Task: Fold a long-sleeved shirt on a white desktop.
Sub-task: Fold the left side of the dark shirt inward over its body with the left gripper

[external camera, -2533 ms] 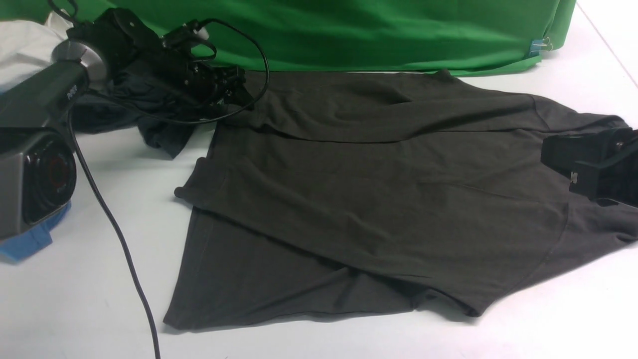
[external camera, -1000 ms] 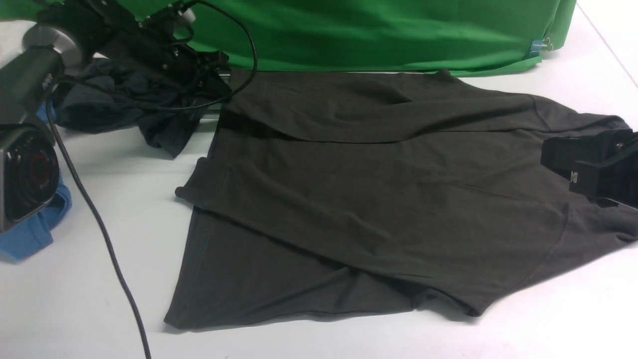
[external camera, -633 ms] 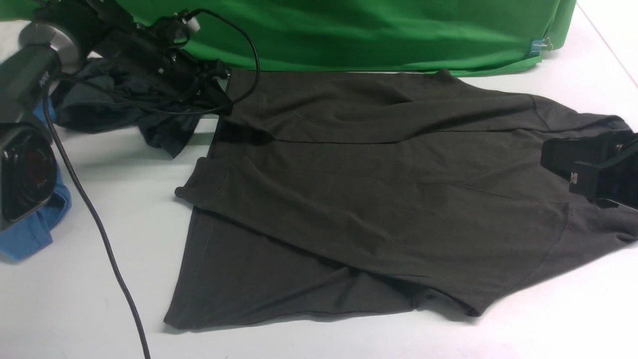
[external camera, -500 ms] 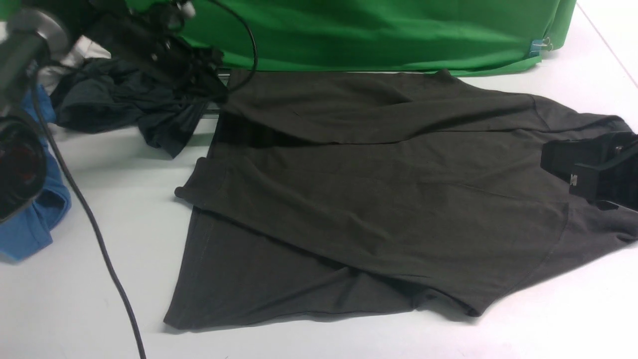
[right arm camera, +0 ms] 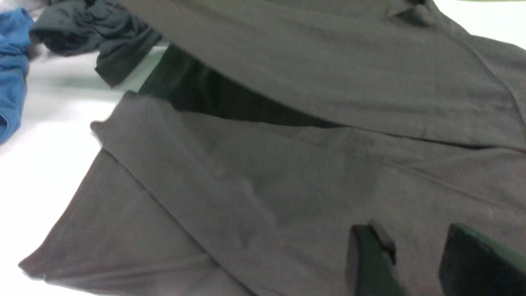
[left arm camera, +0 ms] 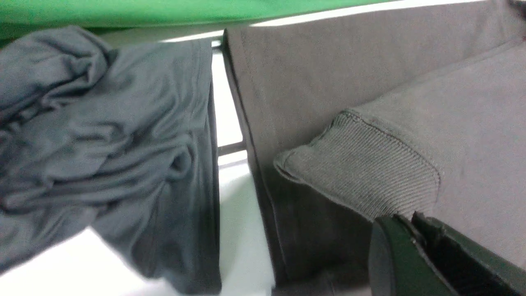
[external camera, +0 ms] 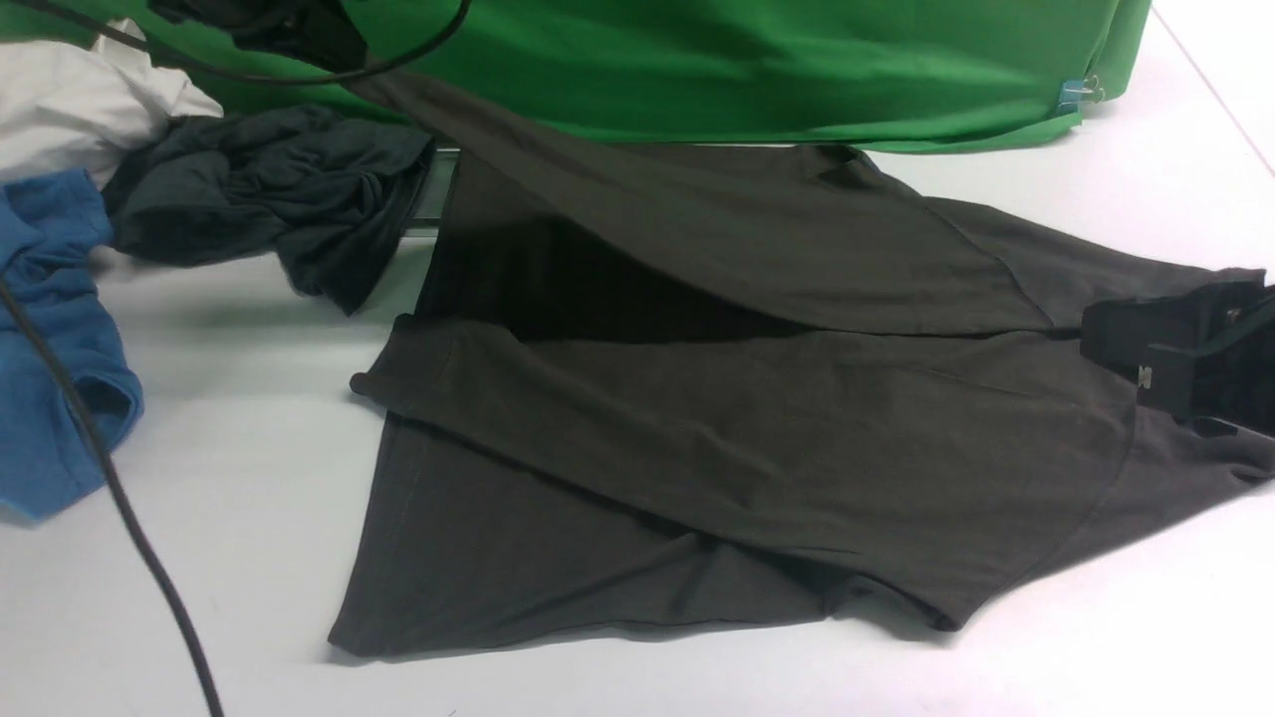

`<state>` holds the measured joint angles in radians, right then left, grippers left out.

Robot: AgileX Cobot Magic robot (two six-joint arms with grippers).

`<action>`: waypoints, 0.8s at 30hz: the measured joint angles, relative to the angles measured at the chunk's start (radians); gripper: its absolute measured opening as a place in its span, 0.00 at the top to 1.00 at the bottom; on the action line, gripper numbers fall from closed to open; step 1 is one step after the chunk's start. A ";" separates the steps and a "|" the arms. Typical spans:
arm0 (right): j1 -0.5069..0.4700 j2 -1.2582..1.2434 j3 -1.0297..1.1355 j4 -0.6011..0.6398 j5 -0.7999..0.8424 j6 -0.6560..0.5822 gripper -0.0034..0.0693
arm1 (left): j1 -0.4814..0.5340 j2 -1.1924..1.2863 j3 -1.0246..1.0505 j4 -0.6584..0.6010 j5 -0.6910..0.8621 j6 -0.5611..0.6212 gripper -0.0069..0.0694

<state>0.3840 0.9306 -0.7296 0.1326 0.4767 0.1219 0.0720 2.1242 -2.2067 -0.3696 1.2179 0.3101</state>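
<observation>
The long-sleeved shirt [external camera: 747, 428], very dark brown, lies spread on the white desktop [external camera: 249, 398] with its near sleeve folded across the body. Its far sleeve [external camera: 697, 219] stretches taut up to the top left corner, where my left gripper [external camera: 299, 30] holds it in the air. In the left wrist view my left gripper [left arm camera: 404, 218] is shut on the ribbed cuff [left arm camera: 361, 172]. My right gripper [external camera: 1175, 339] hovers over the shirt's shoulder end at the right edge. In the right wrist view my right gripper [right arm camera: 415, 242] is open, with fabric below it and nothing between its fingers.
A crumpled charcoal-grey garment [external camera: 259, 199], a blue shirt [external camera: 50, 329] and a white cloth [external camera: 70, 90] lie at the left. A black cable [external camera: 120, 498] runs across the near left. The green backdrop [external camera: 747, 60] closes the back. A strip of grey hatch [external camera: 428, 214] shows beside the shirt.
My left gripper has risen up and away with the cuff, lifting the far sleeve off the shirt's body. The left arm has left most of the view. The right gripper has stayed still.
</observation>
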 joint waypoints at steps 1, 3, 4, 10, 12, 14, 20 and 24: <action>0.000 0.000 0.000 0.000 0.003 0.000 0.62 | -0.002 -0.021 0.046 0.002 0.002 0.000 0.87; 0.000 0.000 0.000 0.000 0.006 -0.001 0.62 | -0.002 -0.039 0.107 0.006 0.002 0.000 0.87; 0.000 0.000 0.000 0.000 0.006 -0.001 0.62 | -0.002 -0.039 0.130 0.007 0.002 0.000 0.87; 0.000 0.000 0.000 -0.002 0.006 -0.025 0.62 | -0.005 -0.040 0.289 0.006 0.000 -0.001 0.87; 0.000 0.000 0.000 -0.002 0.006 -0.028 0.62 | -0.008 -0.040 0.311 0.006 0.000 -0.003 0.87; 0.000 0.000 0.000 -0.004 0.006 -0.027 0.62 | -0.012 -0.047 0.344 0.006 0.002 -0.003 0.87; 0.000 0.002 0.000 -0.007 0.007 -0.028 0.61 | -0.012 -0.113 0.359 0.006 0.000 -0.004 0.87; 0.000 0.023 -0.014 -0.010 0.037 -0.028 0.58 | -0.012 -0.182 0.359 0.006 0.000 -0.004 0.87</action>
<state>0.3840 0.9534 -0.7432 0.1225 0.5141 0.0943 0.0596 1.9420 -1.8480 -0.3633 1.2178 0.3059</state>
